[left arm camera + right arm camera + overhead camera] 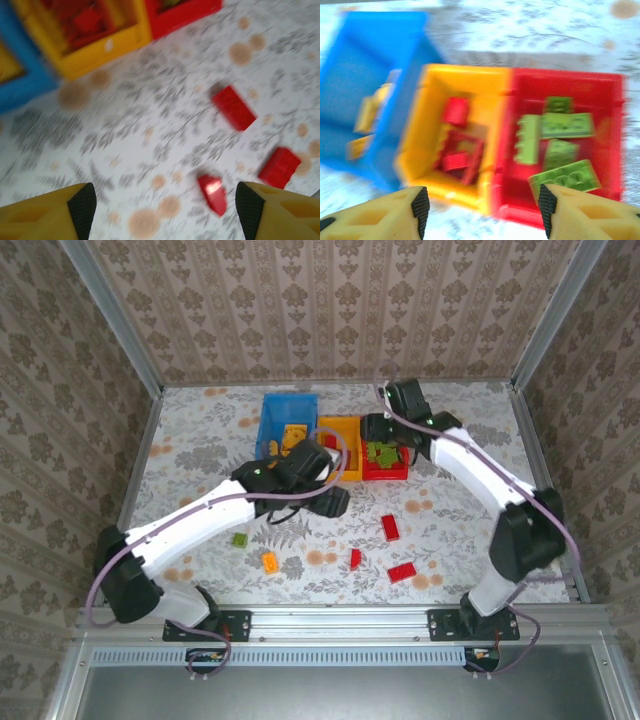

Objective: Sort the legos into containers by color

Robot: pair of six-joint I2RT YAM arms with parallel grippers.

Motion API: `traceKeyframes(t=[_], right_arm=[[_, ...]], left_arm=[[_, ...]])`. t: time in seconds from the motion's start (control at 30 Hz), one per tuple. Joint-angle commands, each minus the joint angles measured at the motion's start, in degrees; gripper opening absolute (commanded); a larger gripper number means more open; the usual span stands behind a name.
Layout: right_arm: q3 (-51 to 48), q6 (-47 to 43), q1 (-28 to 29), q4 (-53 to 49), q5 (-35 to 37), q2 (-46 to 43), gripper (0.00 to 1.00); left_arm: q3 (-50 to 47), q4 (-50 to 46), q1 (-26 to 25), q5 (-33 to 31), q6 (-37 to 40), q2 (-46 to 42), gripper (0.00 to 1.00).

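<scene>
The flowery-print bench (200, 440) is carrying three smooth, open plastic boxes side by side at the upper middle of the frame, walls touching so drops stay short: blue bin (290, 400), yellow bin (340, 422), red bin (385, 476). The right end effector (480, 205) is hanging released and empty over them. The left end effector (162, 205) is hovering wide open and empty above loose, studded red legos (233, 107) at lower right, probably lining up a pick. Green legos (567, 125) are lying in the red bin.

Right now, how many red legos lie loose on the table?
3. The far red lego lies in front of the red bin; the small red lego sits nearer the bases; the near red lego lies right of it. The left arm may hide others.
</scene>
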Motion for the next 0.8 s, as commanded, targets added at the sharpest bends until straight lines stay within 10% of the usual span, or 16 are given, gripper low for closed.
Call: traceKeyframes(t=[0.0,0.3,0.77], right_arm=[[-12.0,-4.4,4.7,14.9,-14.9,-8.8,0.68],[-34.4,-9.4,21.6,23.1,-21.1,-23.9,0.86],[-35.2,-9.8,23.1,22.2,-24.2,-22.3,0.86]], left_arm=[[-5.2,-12.5,0.6,-5.8,-12.3,-4.6,0.77],[-21.1,-15.8,3.2,0.4,-32.8,-8.8,0.80],[-26.5,-5.3,9.1,6.6,-34.8,1.1,0.76]])
